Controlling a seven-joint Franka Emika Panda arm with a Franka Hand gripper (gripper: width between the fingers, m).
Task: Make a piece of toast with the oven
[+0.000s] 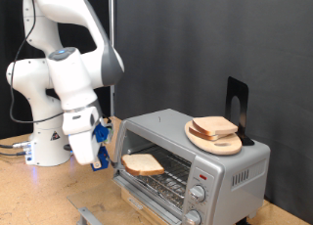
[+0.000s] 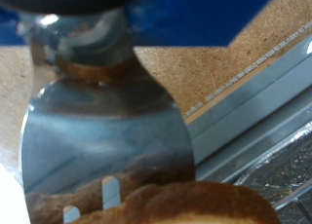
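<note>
- Loading step, by the look of it: one slice of bread (image 1: 143, 165) sits at the mouth of the toaster oven (image 1: 196, 158), at the front of the wire rack (image 1: 168, 178), with the glass door (image 1: 147, 198) dropped open below it.
- The claw (image 1: 97, 158) hangs just off the oven's open side, on the exterior view's left, low over the wooden counter (image 1: 39, 196).
- Wrist view: a shiny metal spatula (image 2: 102, 136) runs out from the claw, its blade slotted near the tip; the claw grips it by the handle end, though the fingers themselves are blurred and mostly out of frame, so that reading is a fair guess.
- The slice lies on the blade, covering its tip.
- Two more slices lie stacked on a round wooden plate (image 1: 212, 143) on the oven's roof, untouched, with a black stand (image 1: 238, 100) just behind it.
- Judgement: the slice is only partly in; seating it calls for a level, straight push along the rack, blade kept flat so the bread does not ride up or tip off the front.
- Room: open counter on the exterior view's left and bottom for the arm; tight spots are the door's edge below and the opening's top lip above.
- Knobs (image 1: 199, 194) sit at the front right of the oven, well clear of the claw.
</note>
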